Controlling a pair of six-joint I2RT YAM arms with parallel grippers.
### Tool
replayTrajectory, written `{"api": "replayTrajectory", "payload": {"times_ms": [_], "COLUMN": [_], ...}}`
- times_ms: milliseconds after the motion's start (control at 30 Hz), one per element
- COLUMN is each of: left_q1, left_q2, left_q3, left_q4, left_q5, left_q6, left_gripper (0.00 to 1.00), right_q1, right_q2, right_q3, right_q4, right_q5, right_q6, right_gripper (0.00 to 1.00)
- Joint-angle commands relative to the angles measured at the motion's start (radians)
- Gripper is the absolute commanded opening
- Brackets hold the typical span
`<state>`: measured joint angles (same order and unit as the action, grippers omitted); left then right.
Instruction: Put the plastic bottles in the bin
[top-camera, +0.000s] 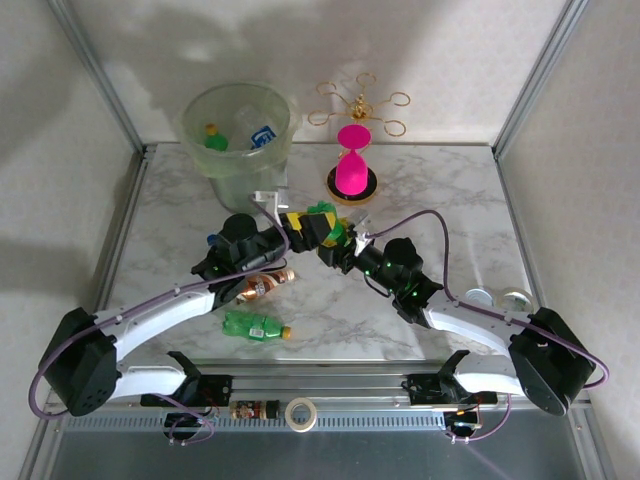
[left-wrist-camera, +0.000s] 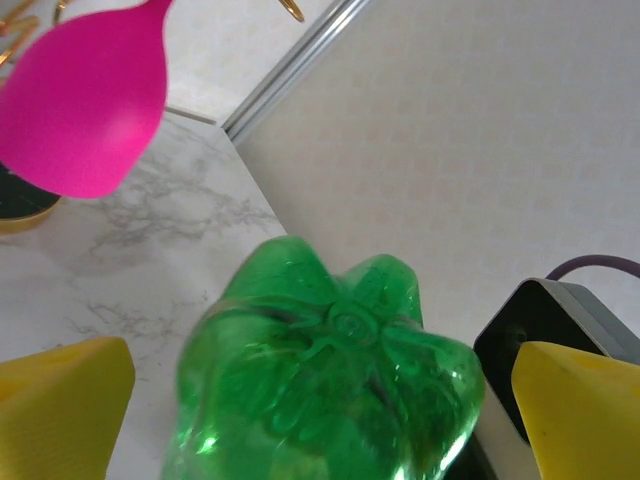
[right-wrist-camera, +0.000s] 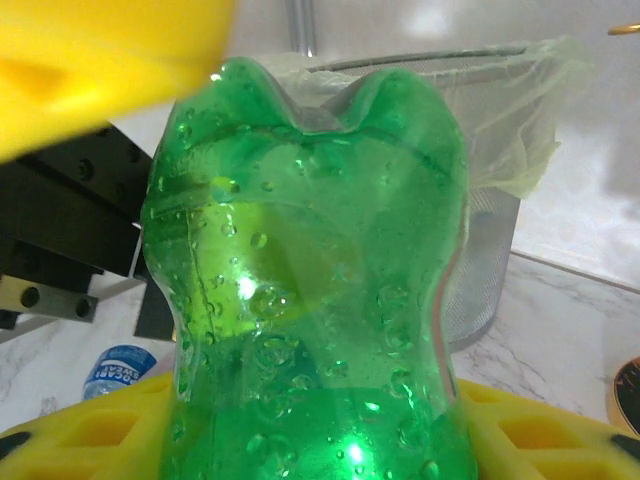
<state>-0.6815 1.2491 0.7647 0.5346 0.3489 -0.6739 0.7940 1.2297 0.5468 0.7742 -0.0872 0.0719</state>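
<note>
At the far left of the worktop (top-camera: 450, 220) stands the bin (top-camera: 235, 165), with two bottles (top-camera: 212, 137) lying in it. Right of it, mid-worktop, my left end effector (top-camera: 300, 225) is spread around the base of a green bottle (top-camera: 322, 213). My right end effector (top-camera: 347, 245) is clenched on the bottle's body. I read this as a hand-over. I should close the left squarely on the base before the right lets go, or the bottle may drop. The left wrist view shows my fingers (left-wrist-camera: 60, 410) standing clear on both sides, which the top view leaves unclear. The right wrist view shows the pads (right-wrist-camera: 540, 440) pressed against the bottle, with the bin close behind.
</note>
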Motion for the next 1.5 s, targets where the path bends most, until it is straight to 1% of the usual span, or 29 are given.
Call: {"api": "replayTrajectory", "payload": {"times_ms": [0,167,267,433,533,633,700,733,833,900,1033,1167,1367,1467], "left_q1": [-0.012,-0.016,-0.021,-0.025,-0.025,-0.025,-0.026,-0.024,-0.021,-0.014,0.017,0.07,0.174,0.209], "left_q2": [0.029,0.068,0.089,0.1,0.092,0.077,0.064,0.058,0.038,0.023,-0.007,-0.035,-0.043,-0.01], "left_q3": [0.046,0.075,0.076,0.079,0.08,0.077,0.077,0.079,0.097,0.11,0.111,0.142,0.24,0.33], "left_q4": [-0.008,-0.022,-0.016,-0.015,-0.014,0.0,-0.002,-0.006,-0.061,-0.097,-0.095,-0.116,-0.085,-0.102], "left_q5": [0.017,0.022,0.017,0.006,-0.013,-0.027,-0.05,-0.066,-0.143,-0.199,-0.256,-0.298,-0.277,-0.28], "left_q6": [0.029,0.03,0.022,0.019,0.02,0.02,0.026,0.03,0.066,0.094,0.117,0.143,0.152,0.199], "left_gripper": [0.93,0.86,0.78,0.61,0.43,0.29,0.27,0.27,0.24,0.24,0.23,0.23,0.23,0.23], "right_q1": [-0.005,-0.005,-0.005,-0.004,-0.004,-0.004,-0.004,-0.004,-0.004,-0.004,-0.004,-0.004,-0.004,-0.004], "right_q2": [0.006,-0.005,-0.007,-0.002,-0.002,-0.004,-0.009,-0.012,-0.03,-0.047,-0.072,-0.092,-0.085,-0.058], "right_q3": [0.002,0.004,0.0,-0.002,0.0,0.004,0.004,0.004,-0.002,-0.008,0.005,-0.016,-0.041,-0.032], "right_q4": [0.059,0.045,0.049,0.043,0.032,0.025,0.023,0.023,0.022,0.013,-0.047,-0.042,-0.054,-0.079], "right_q5": [-0.038,-0.039,-0.039,-0.033,-0.024,-0.02,-0.023,-0.025,-0.024,-0.016,-0.009,0.011,0.088,0.105], "right_q6": [0.004,-0.007,-0.006,-0.001,0.006,0.016,0.026,0.029,0.035,0.042,0.046,0.052,0.052,0.057], "right_gripper": [0.51,0.51,0.51,0.51,0.53,0.56,0.61,0.65,0.85,0.93,0.96,0.98,0.99,0.99]}}
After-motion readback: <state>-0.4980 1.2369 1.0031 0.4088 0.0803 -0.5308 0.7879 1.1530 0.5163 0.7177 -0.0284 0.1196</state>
